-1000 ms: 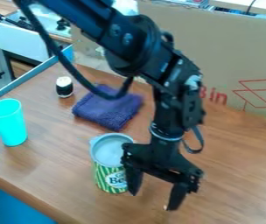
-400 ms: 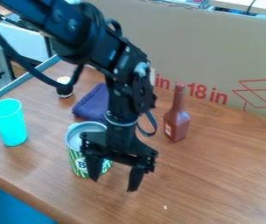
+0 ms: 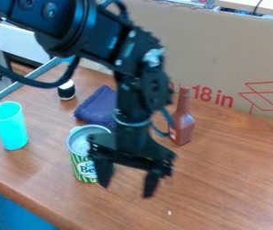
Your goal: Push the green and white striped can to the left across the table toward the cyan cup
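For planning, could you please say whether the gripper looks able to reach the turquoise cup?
Probably, from above; straight across, the striped can stands between the open gripper and the cup.

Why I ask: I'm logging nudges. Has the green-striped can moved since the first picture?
Yes. Judged against the turquoise cup, the can has shifted toward it, leftward in the view and a little farther back.
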Robot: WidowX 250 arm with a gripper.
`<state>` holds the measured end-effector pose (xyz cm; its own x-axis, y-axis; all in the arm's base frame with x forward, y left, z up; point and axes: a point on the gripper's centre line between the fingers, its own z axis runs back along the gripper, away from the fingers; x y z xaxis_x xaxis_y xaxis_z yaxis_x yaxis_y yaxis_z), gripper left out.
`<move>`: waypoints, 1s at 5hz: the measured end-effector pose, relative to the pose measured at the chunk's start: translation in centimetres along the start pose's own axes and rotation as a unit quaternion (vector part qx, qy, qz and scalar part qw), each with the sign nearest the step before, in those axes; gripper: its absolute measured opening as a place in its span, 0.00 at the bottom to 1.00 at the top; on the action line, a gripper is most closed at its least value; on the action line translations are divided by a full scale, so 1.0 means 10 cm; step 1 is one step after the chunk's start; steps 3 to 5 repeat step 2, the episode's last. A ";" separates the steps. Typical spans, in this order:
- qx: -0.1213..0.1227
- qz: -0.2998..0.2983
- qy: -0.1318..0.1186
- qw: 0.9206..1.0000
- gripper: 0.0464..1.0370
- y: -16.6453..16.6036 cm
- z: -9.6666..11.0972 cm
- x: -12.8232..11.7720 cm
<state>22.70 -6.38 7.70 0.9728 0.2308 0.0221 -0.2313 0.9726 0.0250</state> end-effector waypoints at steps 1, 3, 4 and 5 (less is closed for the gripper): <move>-0.008 -0.108 0.040 0.993 0.96 -0.28 0.41 -0.05; 0.029 -0.177 0.066 0.982 0.96 -0.52 0.72 -0.05; 0.029 -0.177 0.066 0.982 0.96 -0.52 0.72 -0.05; 0.029 -0.177 0.066 0.982 0.96 -0.52 0.72 -0.05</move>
